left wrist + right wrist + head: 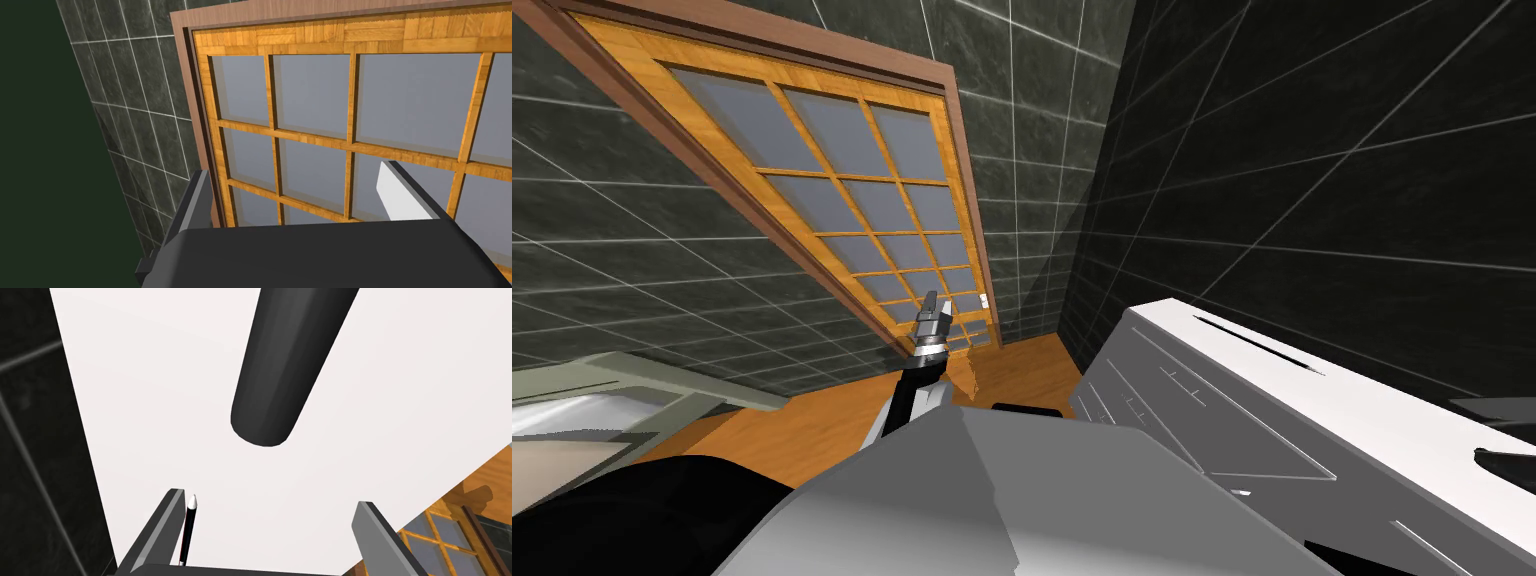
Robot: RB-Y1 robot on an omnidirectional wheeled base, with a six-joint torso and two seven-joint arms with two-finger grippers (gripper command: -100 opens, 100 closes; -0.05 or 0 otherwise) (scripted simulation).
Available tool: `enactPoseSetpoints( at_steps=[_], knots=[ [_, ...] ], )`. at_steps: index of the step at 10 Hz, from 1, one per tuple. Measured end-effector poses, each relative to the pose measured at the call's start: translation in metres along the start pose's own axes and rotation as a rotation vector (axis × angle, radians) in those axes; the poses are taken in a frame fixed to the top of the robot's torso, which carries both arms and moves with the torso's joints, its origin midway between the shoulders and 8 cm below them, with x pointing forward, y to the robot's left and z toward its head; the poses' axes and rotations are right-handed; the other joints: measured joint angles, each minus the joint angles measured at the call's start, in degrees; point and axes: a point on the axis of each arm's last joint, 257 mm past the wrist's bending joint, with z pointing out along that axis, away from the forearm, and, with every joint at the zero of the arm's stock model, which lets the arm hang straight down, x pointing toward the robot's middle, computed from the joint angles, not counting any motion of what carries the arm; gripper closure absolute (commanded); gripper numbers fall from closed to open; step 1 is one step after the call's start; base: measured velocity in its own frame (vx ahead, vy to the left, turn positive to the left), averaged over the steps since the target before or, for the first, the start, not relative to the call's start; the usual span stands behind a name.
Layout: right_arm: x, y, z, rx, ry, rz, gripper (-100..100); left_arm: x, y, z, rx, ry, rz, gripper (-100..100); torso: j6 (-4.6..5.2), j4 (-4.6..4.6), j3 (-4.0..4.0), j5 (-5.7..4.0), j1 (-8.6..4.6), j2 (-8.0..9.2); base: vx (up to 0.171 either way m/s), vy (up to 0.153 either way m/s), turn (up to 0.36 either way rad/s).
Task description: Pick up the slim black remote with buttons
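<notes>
We see the remote point(272, 373) as a long, smooth, dark grey bar with one rounded end, lying flat on the white top point(150, 413).

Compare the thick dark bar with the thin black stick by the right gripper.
The dark bar is far thicker than the thin stick. The bar is plain grey, round-ended; the stick is black with a white pointed tip. The bar lies beyond the fingertips of the right gripper; the stick lies between its fingers. Both rest on the white surface.
</notes>
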Motion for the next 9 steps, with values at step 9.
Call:
enactPoseSetpoints(
  at_steps=[9],
  knots=[
    [0.062,0.038,-0.005,-0.080,0.165,0.069,-100,0.000,0.000,0.000,-0.001,0.000,0.001,0,0.12,-0.10,-0.31,-0.24,-0.88,-0.57,0.082,-0.037,-0.086]
  ],
)
